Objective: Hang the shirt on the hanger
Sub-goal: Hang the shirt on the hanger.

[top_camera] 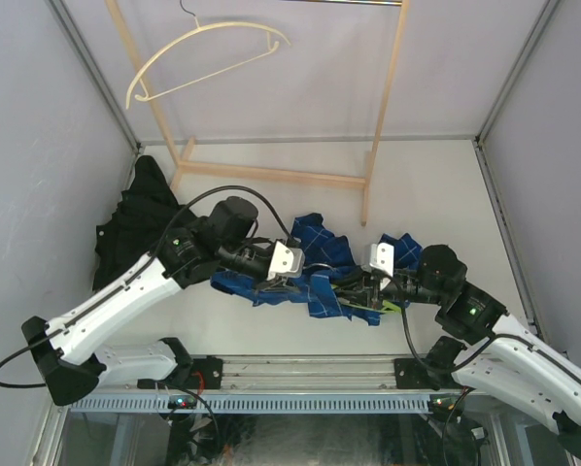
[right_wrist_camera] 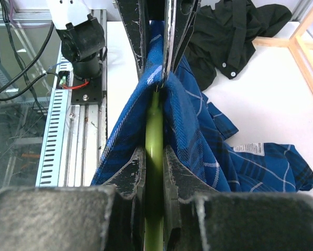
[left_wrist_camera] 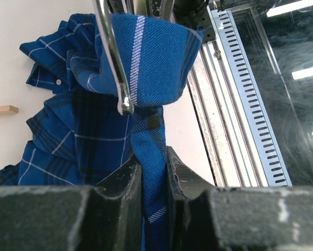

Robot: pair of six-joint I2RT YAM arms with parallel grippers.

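The blue plaid shirt (top_camera: 320, 264) lies bunched on the table between my two grippers. My left gripper (top_camera: 292, 282) is shut on a fold of the shirt (left_wrist_camera: 152, 172). The hanger's silver hook (left_wrist_camera: 114, 57) crosses in front of the cloth in the left wrist view. My right gripper (top_camera: 357, 287) is shut on the lime-green hanger (right_wrist_camera: 154, 151), whose bar runs up into the shirt (right_wrist_camera: 198, 125). The cloth drapes down both sides of the bar. A bit of green (top_camera: 393, 307) shows under the right gripper in the top view. Most of the hanger is hidden by cloth.
A plain black garment (top_camera: 135, 225) lies at the left wall and also shows in the right wrist view (right_wrist_camera: 230, 31). A wooden rack (top_camera: 271, 176) stands at the back with a cream hanger (top_camera: 208, 53) on it. The slotted metal rail (left_wrist_camera: 240, 104) runs along the near edge.
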